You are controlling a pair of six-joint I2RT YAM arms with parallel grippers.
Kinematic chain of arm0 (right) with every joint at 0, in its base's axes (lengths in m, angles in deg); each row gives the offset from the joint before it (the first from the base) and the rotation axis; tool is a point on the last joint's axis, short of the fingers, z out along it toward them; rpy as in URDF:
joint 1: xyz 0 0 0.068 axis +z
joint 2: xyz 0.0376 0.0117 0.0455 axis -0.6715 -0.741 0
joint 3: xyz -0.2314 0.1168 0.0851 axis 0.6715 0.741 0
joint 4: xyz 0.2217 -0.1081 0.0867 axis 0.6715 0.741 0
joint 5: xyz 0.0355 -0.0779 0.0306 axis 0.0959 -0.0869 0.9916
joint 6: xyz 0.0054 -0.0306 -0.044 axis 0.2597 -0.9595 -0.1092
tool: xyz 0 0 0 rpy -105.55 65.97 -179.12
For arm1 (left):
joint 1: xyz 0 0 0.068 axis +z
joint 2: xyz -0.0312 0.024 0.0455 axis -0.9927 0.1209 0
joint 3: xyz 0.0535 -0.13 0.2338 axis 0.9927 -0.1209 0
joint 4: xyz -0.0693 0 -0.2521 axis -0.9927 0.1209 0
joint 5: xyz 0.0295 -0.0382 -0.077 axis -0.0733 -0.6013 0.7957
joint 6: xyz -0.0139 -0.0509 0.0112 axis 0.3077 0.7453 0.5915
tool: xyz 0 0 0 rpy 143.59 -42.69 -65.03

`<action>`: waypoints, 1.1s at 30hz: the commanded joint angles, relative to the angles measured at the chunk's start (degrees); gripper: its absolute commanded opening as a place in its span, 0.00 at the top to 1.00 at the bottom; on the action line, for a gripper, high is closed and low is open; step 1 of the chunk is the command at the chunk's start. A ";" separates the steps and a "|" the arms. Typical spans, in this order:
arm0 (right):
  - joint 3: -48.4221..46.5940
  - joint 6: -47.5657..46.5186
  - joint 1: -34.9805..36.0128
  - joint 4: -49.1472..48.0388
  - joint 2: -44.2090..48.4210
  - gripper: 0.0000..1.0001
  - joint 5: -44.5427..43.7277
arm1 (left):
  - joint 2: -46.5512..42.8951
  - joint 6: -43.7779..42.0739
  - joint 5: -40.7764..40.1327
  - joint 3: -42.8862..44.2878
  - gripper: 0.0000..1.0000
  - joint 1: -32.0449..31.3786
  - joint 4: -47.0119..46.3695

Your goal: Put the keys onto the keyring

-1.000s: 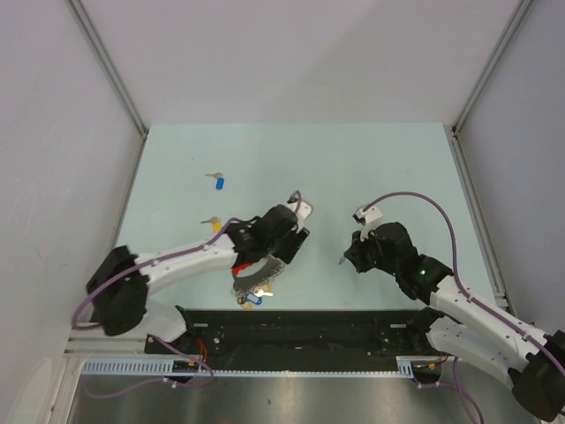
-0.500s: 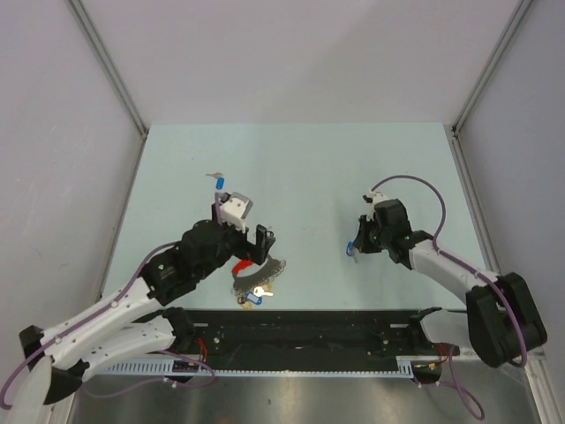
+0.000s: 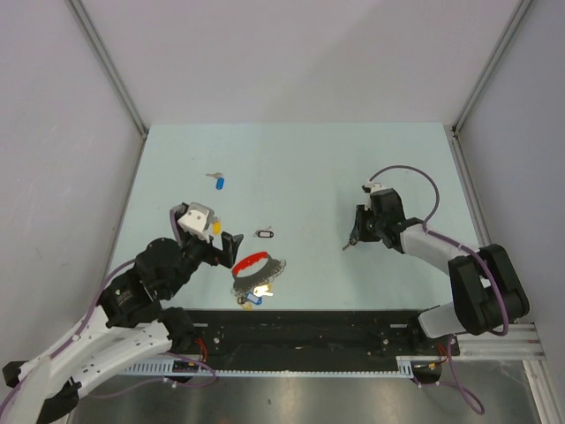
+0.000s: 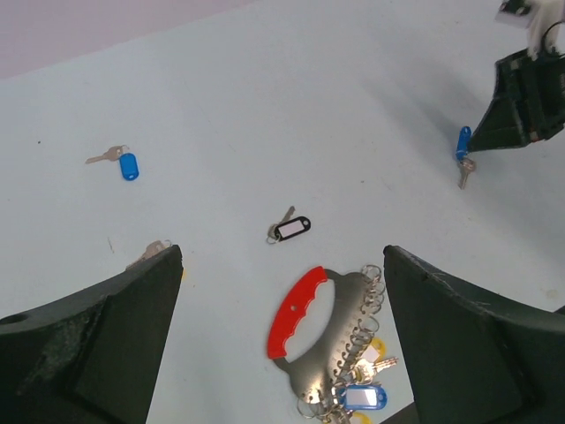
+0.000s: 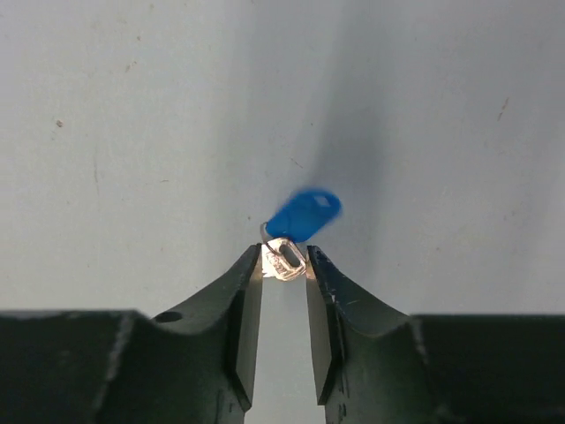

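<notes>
Step in hand, as I read it: one key is picked up and ready to go on, but the ring isn't being held.

- One desk (image 3: pixel 300 168), pale green.
- Two grippers. The left gripper (image 3: pixel 222 251) hangs about midway between the desk's near and far edges, left of the middle. Its jaws are wide apart with nothing in them. The right gripper (image 5: pixel 283 258) is right of the middle, jaws narrow and nipped on the silver loop of a blue-tagged key (image 5: pixel 303 215). The tag looks blurred, so I can't say how firm that pinch is.
- One keyring (image 4: pixel 293 311), red arc up, lying flat by the near edge just on the near side of the left gripper and well apart from the right one. A bunch of tagged keys (image 4: pixel 357 397) is on it. I can pick out a blue tag and a yellow one, but they're too tangled to count.
- Four keys off the ring: the one in the right jaws, a second blue key (image 4: pixel 129 166) toward the far-left corner, a yellow key (image 3: pixel 215 227) right next to the left gripper, and one on the oval tag.
- One black-rimmed oval tag (image 4: pixel 291 229), just beyond the keyring.

My guess for the next move: the left arm drops onto the red arc and steadies it, then the right carries its key across and threads the loop on. It's a tiny loop, so lining it up will be the fiddly part.
</notes>
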 commanded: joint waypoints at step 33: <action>-17.71 -24.48 23.06 -10.86 -22.00 0.63 36.79 | 2.31 -3.72 6.46 -5.03 0.00 10.66 -2.92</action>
